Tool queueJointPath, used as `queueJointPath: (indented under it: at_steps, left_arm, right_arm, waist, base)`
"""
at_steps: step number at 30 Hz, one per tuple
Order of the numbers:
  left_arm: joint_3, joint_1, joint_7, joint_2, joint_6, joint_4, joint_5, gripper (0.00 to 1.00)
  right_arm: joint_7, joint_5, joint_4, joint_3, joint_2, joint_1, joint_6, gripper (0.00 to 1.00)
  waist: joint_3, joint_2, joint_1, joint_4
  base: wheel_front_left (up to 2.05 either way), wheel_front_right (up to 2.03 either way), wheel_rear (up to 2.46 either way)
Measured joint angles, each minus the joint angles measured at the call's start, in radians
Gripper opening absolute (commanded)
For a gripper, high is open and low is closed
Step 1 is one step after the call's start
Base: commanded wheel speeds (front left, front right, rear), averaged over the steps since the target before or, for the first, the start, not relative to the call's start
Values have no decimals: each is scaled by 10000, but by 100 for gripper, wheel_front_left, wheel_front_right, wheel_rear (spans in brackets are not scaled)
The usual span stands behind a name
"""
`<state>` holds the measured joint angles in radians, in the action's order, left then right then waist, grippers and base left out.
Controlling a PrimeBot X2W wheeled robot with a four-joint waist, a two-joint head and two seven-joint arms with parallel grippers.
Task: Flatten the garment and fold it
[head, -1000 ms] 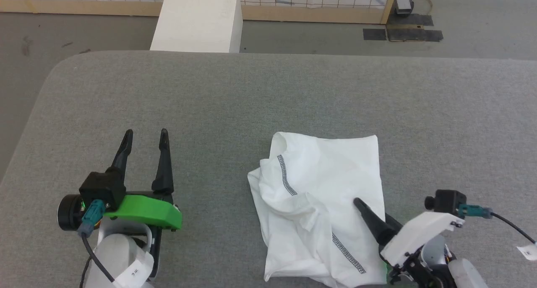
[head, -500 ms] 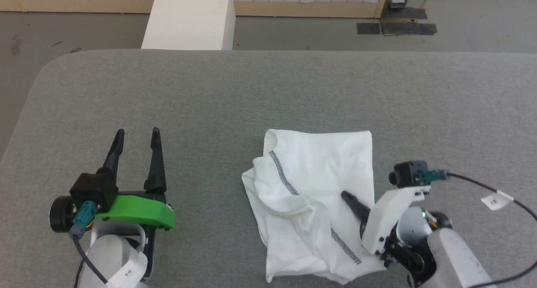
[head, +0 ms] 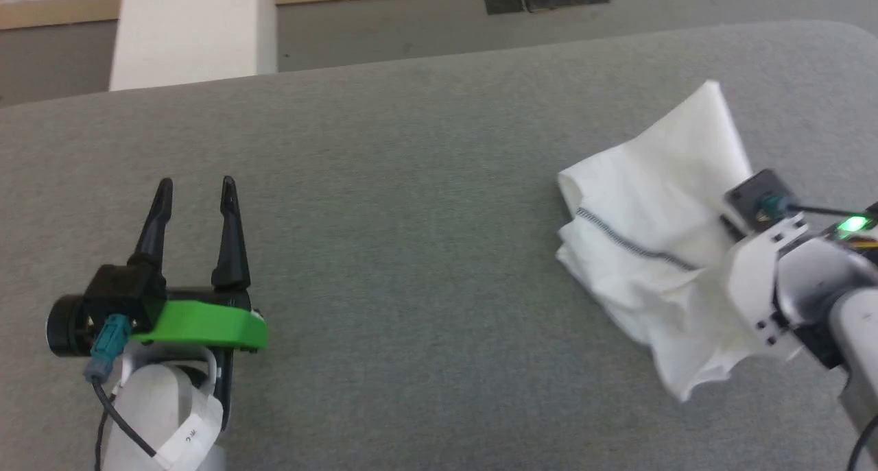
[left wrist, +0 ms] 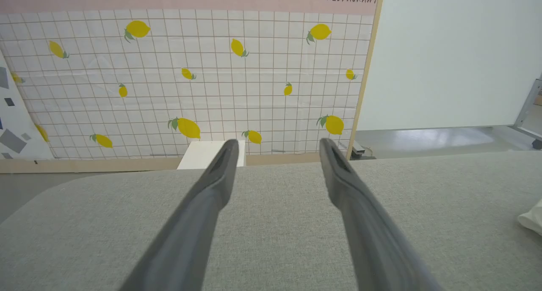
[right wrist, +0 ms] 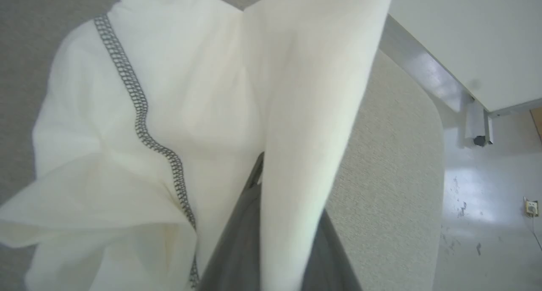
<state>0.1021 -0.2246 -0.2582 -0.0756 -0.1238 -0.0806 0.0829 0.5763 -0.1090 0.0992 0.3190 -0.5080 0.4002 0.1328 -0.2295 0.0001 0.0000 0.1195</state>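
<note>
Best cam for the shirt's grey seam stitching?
Right wrist view: the seam stitching runs close and sharp down the garment. Head view shows it small and faint. Left wrist view catches a white corner of fabric.

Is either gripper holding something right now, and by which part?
The right gripper pinches the garment by a raised fold of fabric beside its dark stitched seam. The left gripper is open, holding nothing.

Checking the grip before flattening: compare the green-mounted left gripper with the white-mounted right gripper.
The left gripper is open and empty; the right gripper is shut on the white soft-fabric shirt. The left points across bare grey fabric-covered table; the right's fingers are draped in fabric. Both have long dark fingers.
</note>
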Motion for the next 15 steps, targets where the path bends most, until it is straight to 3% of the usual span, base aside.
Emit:
queueJointPath:
  at_steps: [4,15]
  left_arm:
    - [-127,-244,0,-196,0,276,-63,100]
    - [-1026,-1509,0,-911,-2,717,-433,100]
  right_arm:
    - [-376,293,395,-456,-472,449,0,0]
    - [-2063,1476,2855,-1969,-571,1792,0,0]
  waist:
    - [-303,0,0,553]
    - [-1896,0,-1,1678]
  base:
    - [0,0,0]
    - [0,0,0]
